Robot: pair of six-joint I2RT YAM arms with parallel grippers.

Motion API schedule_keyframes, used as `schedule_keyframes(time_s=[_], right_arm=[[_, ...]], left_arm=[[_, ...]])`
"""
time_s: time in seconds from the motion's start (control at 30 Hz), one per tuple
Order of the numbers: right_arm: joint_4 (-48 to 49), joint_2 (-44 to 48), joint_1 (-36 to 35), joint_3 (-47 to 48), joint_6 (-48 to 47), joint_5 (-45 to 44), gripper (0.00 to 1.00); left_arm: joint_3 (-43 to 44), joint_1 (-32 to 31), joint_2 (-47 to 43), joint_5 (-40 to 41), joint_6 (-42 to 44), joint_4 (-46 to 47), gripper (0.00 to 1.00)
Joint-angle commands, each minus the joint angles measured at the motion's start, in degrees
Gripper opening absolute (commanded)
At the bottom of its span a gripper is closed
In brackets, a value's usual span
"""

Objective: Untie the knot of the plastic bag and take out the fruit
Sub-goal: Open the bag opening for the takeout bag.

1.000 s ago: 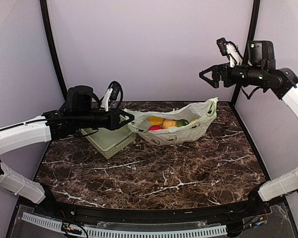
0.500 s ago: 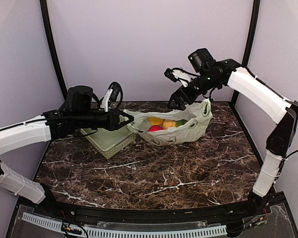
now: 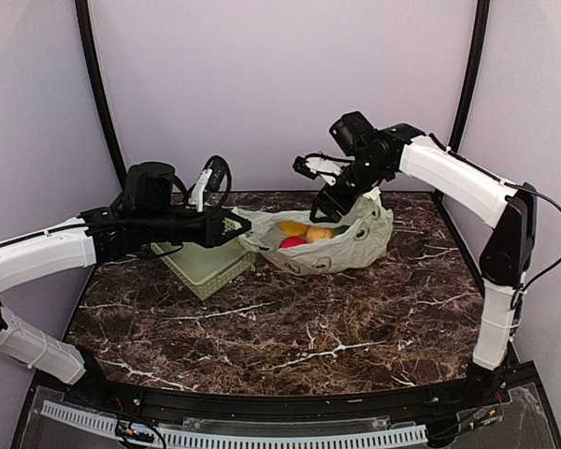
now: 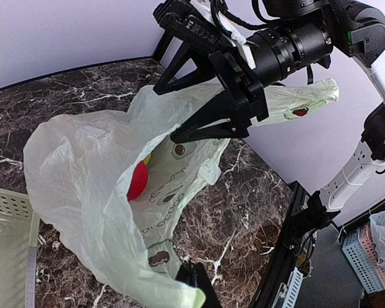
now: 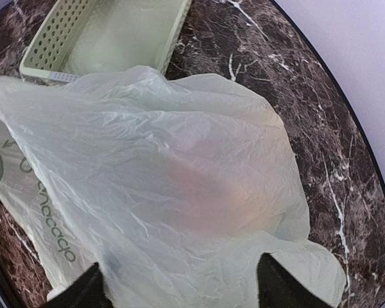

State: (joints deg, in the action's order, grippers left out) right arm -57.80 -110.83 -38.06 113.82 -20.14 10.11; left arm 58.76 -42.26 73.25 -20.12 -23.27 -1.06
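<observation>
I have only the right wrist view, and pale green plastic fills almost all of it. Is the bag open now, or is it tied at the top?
Observer: It is open. In the top view the bag gapes upward and nothing ties its top.
Operator: Is there fruit inside?
Observer: Yes. A red piece, a yellow one and an orange one lie together in the mouth.
Operator: What keeps the mouth open?
Observer: The left arm holds the rim raised above the basket, and its jaws appear shut on the plastic.
</observation>
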Motion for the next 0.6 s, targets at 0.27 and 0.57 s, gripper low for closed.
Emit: schedule_keyframes(time_s=[0.27, 0.57], right_arm=[[14.67, 5.62, 3.14, -1.39, 8.12, -20.3, 0.0], [20.49, 17.39, 7.04, -4.97, 12.12, -13.0, 0.0]], left_arm=[[0.76, 0.69, -1.68, 1.3, 2.11, -3.56, 0.01], [0.65, 1.79, -1.81, 6.04, 4.99, -6.24, 0.01]])
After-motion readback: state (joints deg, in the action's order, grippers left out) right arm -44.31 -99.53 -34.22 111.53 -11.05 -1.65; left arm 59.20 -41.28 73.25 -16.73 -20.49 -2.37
